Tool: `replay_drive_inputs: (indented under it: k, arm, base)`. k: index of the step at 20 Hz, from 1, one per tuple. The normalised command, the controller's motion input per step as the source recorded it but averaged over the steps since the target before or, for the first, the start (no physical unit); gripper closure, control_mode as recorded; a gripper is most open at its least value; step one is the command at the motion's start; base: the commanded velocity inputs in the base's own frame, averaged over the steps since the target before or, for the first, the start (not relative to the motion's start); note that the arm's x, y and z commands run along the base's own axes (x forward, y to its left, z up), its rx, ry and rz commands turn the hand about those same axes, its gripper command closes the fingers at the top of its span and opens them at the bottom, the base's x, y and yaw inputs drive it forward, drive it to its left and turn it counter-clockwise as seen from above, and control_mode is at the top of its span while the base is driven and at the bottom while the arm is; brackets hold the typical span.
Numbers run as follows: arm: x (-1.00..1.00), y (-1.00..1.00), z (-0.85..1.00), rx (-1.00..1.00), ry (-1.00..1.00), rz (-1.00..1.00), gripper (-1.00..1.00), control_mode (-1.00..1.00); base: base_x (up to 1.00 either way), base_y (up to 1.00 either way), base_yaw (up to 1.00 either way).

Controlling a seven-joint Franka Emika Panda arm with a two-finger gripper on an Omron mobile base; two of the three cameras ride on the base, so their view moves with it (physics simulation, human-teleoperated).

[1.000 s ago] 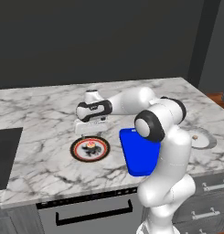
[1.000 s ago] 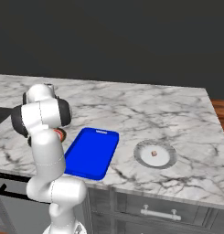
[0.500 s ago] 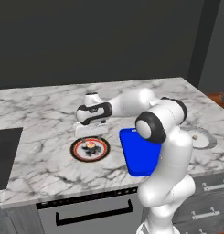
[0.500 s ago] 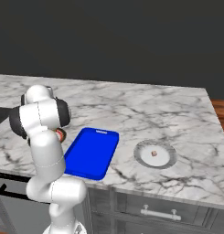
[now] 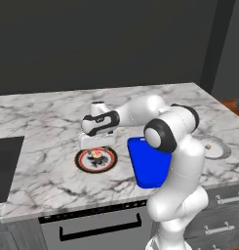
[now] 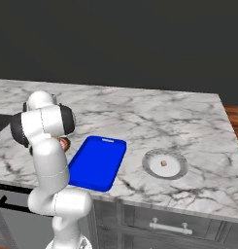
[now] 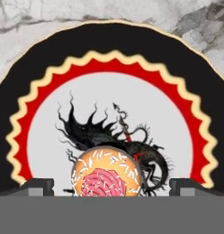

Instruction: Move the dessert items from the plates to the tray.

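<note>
The cupcake (image 7: 106, 177), pink on top with a sprinkled tan edge, sits on the black-and-red rimmed plate (image 7: 109, 50) with the dark patterned centre. My gripper (image 7: 111, 187) hangs open just above it, one fingertip on each side of the cupcake. In the left base view the gripper (image 5: 95, 149) is over that plate (image 5: 80, 161), left of the blue tray (image 5: 149, 166). The tray (image 6: 97, 163) holds nothing. A small tan-brown lump (image 6: 163, 163) lies on the pale plate (image 6: 175, 170) to the tray's right; it also shows as the lump (image 5: 209, 146) on the pale plate (image 5: 219, 151).
All of this rests on a marble counter (image 5: 48, 117). A black cooktop (image 5: 4, 166) is set into it at the left. The counter's front edge runs just below the plates and tray, with an oven handle (image 5: 99, 227) underneath.
The hand has come down a little toward the patterned plate. The jaws stay open; plates, tray and desserts have not moved.
</note>
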Motion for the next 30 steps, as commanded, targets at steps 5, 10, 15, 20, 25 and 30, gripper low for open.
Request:
replay_drive_inputs:
  k: [5,10,15,20,25,30]
  arm:
    - [0.0,0.0,-0.31,0.0,0.0,0.0,-1.0,-1.0]
    - [0.0,0.0,-0.02,0.0,0.0,0.0,-1.0,-1.0]
    - [0.0,0.0,-0.01,0.0,0.0,0.0,-1.0,-1.0]
    - [0.0,0.0,0.0,0.0,0.0,0.0,-1.0,-1.0]
    - [0.0,0.0,0.0,0.0,0.0,0.0,1.0,-1.0]
    - [0.0,0.0,0.0,0.0,0.0,0.0,1.0,-1.0]
  base:
    - [0.0,0.0,0.0]
    - [0.0,0.0,0.0]
    - [0.0,0.0,0.0]
    - [0.0,0.0,0.0]
    - [0.0,0.0,0.0]
    - [0.0,0.0,0.0]
